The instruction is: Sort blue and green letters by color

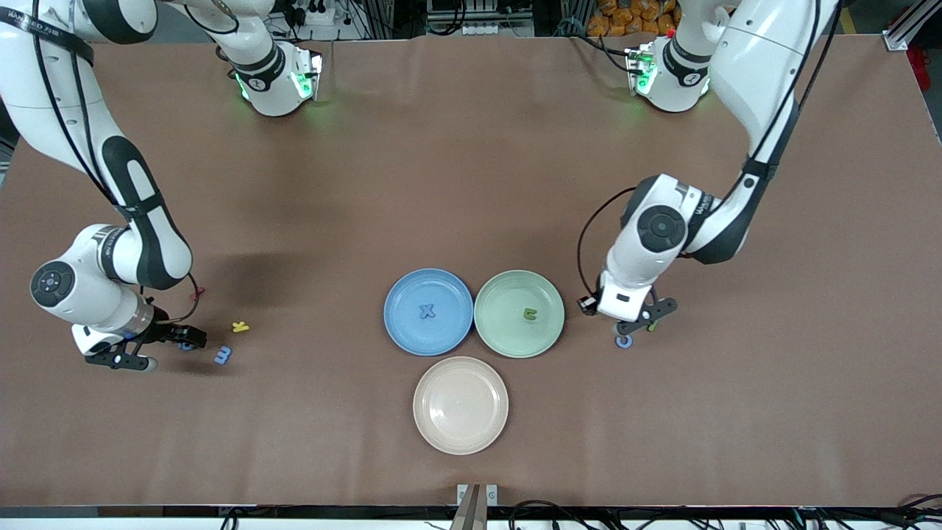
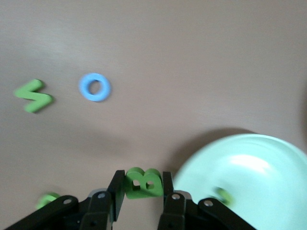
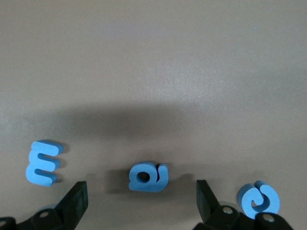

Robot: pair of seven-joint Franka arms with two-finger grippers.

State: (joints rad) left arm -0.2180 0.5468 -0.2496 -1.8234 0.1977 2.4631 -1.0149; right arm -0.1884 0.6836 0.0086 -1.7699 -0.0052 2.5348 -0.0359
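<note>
Left claw (image 2: pixel 140 191) clamps a green B (image 2: pixel 142 182); right claw (image 3: pixel 141 201) spread around a blue letter (image 3: pixel 148 177).

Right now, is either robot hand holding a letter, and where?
The left gripper pinches a green letter B by its two ends. The right gripper is open around a blue letter.

The brown table (image 1: pixel 471 162) carries three plates (image 1: pixel 461 405) and scattered letters (image 1: pixel 223 355).

The left wrist view cuts off a green piece (image 2: pixel 48 198) behind the left gripper's (image 2: pixel 143 191) linkage; its letter cannot be read. A small blurred green shape (image 2: pixel 221 193) lies on the green plate (image 2: pixel 268 158), itself cropped by the frame.
</note>
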